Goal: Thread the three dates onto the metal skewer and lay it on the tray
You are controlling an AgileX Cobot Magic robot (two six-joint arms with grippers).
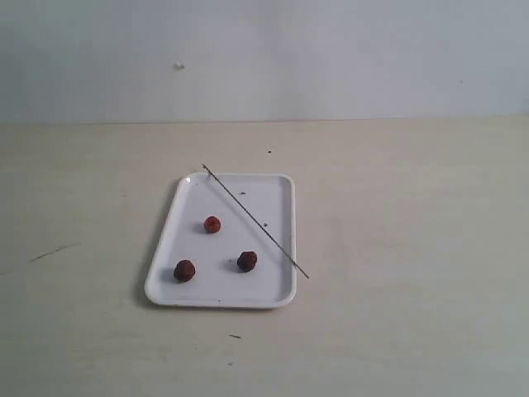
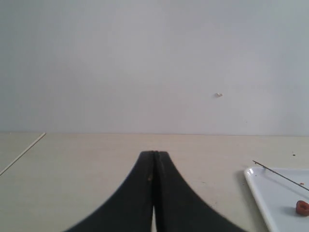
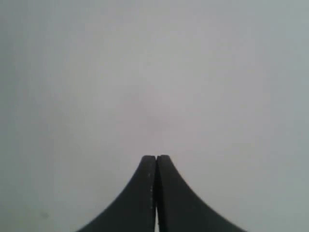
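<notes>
**Left gripper** (image 2: 154, 153): two black fingers pressed together along their length, no gap, nothing between them. It points level over the table (image 1: 405, 248) towards the wall (image 1: 331, 58). A corner of the tray, one end of the skewer and one date also show in its wrist view, well apart from the fingertips.

**Right gripper** (image 3: 156, 157): black fingers closed to a hairline seam, nothing held. Only a plain grey surface lies beyond it, so its direction cannot be told.

**Tray** (image 1: 279, 187): white, rounded corners, low rim. It sits left of centre in the exterior view, long side running away from the camera. Broad pale tabletop lies to its left, right and front, with a narrower band between its far rim and the wall.

**Skewer** (image 1: 254, 220): thin dark rod lying diagonally across the tray. One end juts just past the upper-left corner. The other crosses the right rim and ends over the table beside the lower-right corner.

**Upper date** (image 1: 212, 224): on the tray floor near its middle, left of the skewer and apart from it.

**Lower-right date** (image 1: 247, 261): near the front, close to the skewer, not touching.

**Lower-left date** (image 1: 184, 270): near the front-left rim, farthest from the skewer.

**Dark streak** (image 1: 50, 251): on the table at the left edge of the frame.
</notes>
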